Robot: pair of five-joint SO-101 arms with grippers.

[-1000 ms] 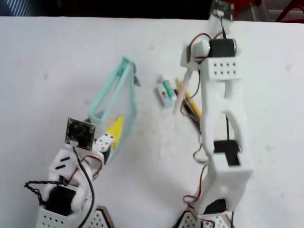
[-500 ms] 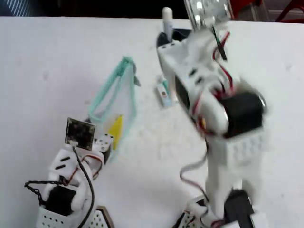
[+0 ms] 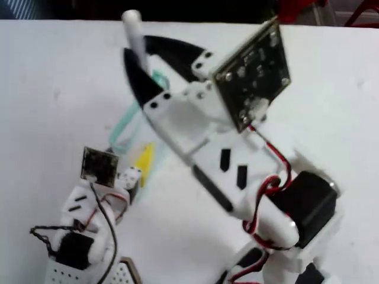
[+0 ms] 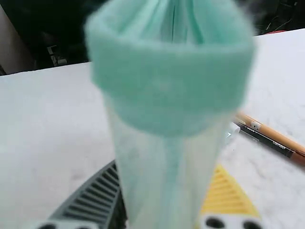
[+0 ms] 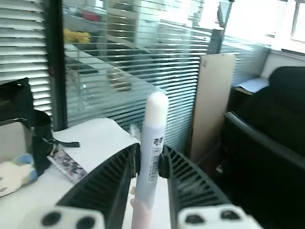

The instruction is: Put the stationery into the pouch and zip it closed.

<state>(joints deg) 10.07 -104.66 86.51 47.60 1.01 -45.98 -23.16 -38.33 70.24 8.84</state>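
**Worktop** [image 3: 47, 77]: white, with both arms based at its near edge.

**Pouch** [image 3: 122, 127]: see-through, with mint-green trim. It sits left of the worktop's middle, about midway between the near edge and the far one. Its near end is held in the left gripper. The left wrist view [image 4: 171, 86] shows the green band close up, rising between the two jaws.

**Left gripper** [image 3: 139, 160]: low over the near-left part of the worktop. Its jaws are clamped on the pouch's near end, yellow on one side and grey on the other [image 4: 164, 181].

**White stick** [image 3: 135, 41]: a slim, pen-like tube with a printed label. It is gripped partway along, its rounded end standing clear of the jaw tips. The right wrist view [image 5: 153, 133] shows it upright against the room behind.

**Right gripper** [image 3: 136, 46]: lifted well off the worktop. Its black jaws are set narrow and pinch the white stick between them [image 5: 150, 155]. From overhead it covers the pouch's far end, and the arm slants back toward the near-right corner.

**Two pencils** [image 4: 269, 138]: one wood-coloured and one dark. They lie side by side and touching, flat on the worktop [image 4: 43, 124] well to the right of the pouch.

**Window blinds** [image 5: 95, 62]: these run across the room behind the raised gripper.
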